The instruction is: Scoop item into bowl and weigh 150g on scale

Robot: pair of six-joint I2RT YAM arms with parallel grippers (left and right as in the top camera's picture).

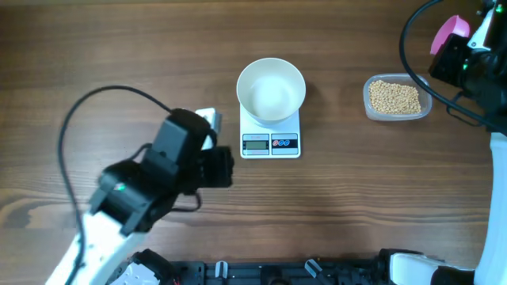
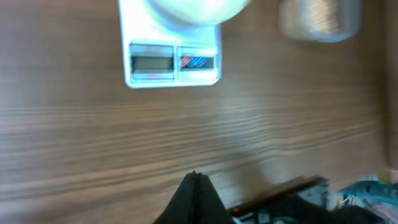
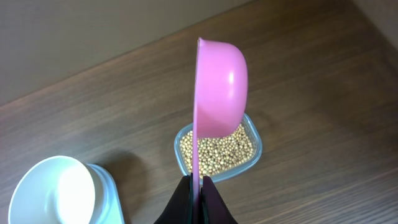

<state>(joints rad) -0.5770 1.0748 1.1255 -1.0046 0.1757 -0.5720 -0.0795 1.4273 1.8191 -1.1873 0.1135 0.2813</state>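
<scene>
Ahead of right fingers (image 3: 183,208) (gripping scoop (image 3: 219,93)), beans (image 3: 219,154) in tub (image 3: 257,144)

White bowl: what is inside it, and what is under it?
Inside the bowl only bare white shows; nothing lies in it. Under it stands the scale, with its display visible in front. The bowl covers most of the weighing platform.

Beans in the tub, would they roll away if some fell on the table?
Probably yes: the beans look small, round and loose, so spilled ones would likely roll across the flat table. They'd probably pour easily too.
</scene>
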